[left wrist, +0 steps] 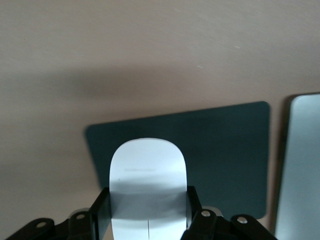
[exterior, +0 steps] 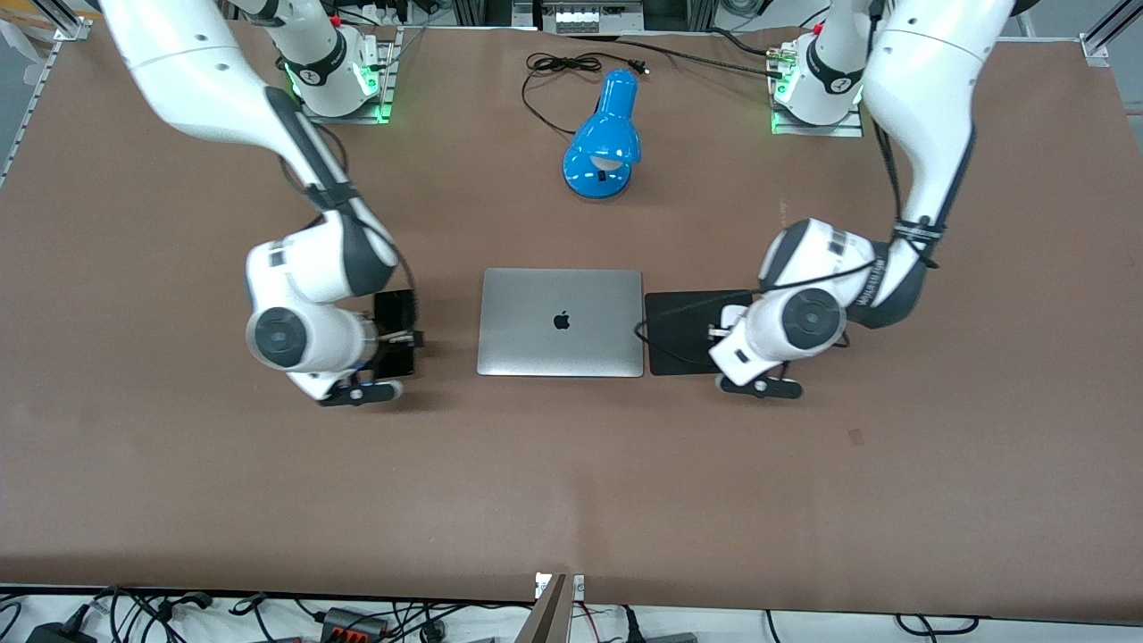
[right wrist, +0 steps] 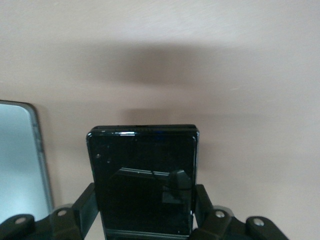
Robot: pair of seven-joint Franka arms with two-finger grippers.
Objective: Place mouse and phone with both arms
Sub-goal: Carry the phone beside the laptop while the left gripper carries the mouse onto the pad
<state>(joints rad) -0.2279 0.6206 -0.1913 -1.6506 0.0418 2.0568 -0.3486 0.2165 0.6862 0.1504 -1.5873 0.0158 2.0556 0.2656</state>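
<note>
Flanking the closed laptop [exterior: 561, 322], the left gripper [left wrist: 146, 216] clamps its jaws on the white mouse [left wrist: 147, 172] over the black pad [left wrist: 227, 150], while the right gripper [right wrist: 146, 217] grips the phone [right wrist: 144, 175] edgewise (level, for laying down) above the surface [exterior: 571, 482].

Brown matte table top [exterior: 571, 500] fills nearly the whole front view, surface evenly lit with faint scuffs. Aluminium frame rails [exterior: 1103, 31] at the top corners by the arm bases' edge. Grey floor strip along the near edge, cluttered with black cables and power adapters [exterior: 353, 621]. A metal bracket [exterior: 558, 598] sits mid near edge.
</note>
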